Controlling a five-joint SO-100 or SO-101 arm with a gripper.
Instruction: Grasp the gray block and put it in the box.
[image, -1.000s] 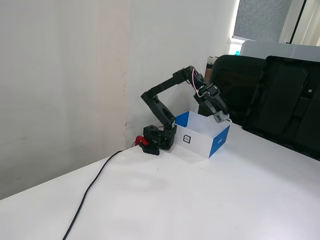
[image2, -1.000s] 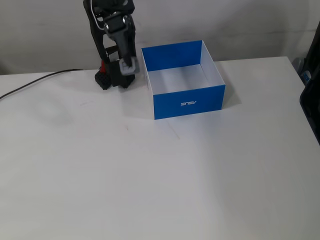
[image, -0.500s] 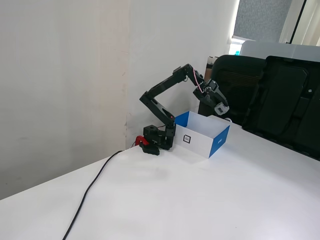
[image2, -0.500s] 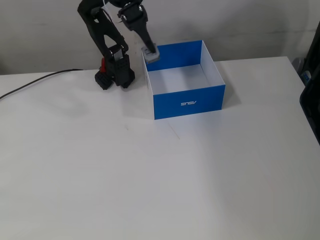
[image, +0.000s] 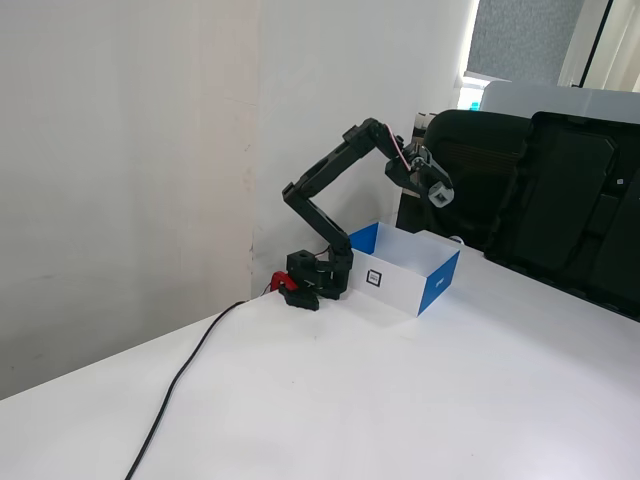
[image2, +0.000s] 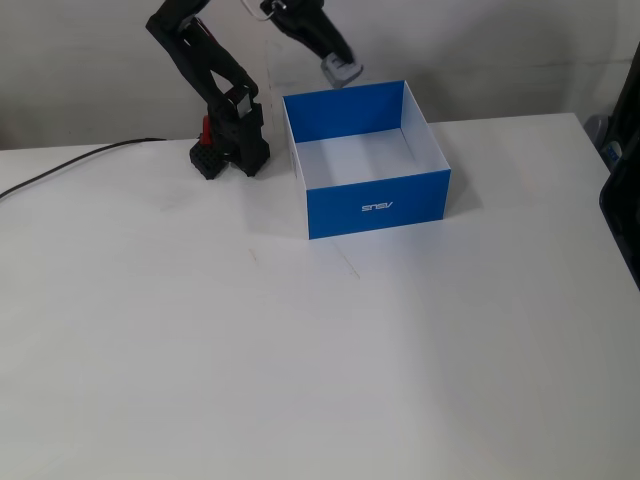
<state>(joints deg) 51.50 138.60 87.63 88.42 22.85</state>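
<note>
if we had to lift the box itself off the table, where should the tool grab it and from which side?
Probably a top-down pinch on one thin upright wall of the box, one finger inside, one outside. Its top is open and it looks far wider than the tool, so spanning it seems unlikely. The near blue wall is clear of the arm. The tool now holds the gray block.

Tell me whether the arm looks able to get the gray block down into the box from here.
Probably yes: the gripper holds the gray block above the box, whose top is open.
</note>
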